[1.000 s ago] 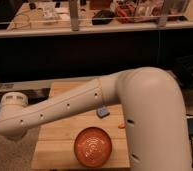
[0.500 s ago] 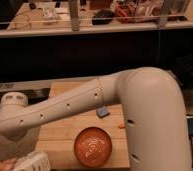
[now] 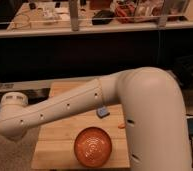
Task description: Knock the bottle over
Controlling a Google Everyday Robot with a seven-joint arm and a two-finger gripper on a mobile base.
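The bottle is not in view; it may be hidden behind my arm or lie outside the frame. My white arm point(image 3: 65, 112) reaches from the right across the wooden table point(image 3: 55, 145) to the lower left, ending at a rounded joint point(image 3: 12, 114). The gripper is out of view, beyond that joint off the frame's lower left. A ribbed orange bowl point(image 3: 92, 146) stands upright near the table's front edge, just below the arm.
A small blue-grey object point(image 3: 102, 112) and a tiny orange piece point(image 3: 121, 125) lie on the table near the arm's elbow. A dark counter with cluttered shelves point(image 3: 90, 25) runs behind the table. Speckled floor lies to the left.
A whitish shape that showed at the bottom left corner half a second ago is gone from view. The arm and the bowl have hardly moved.
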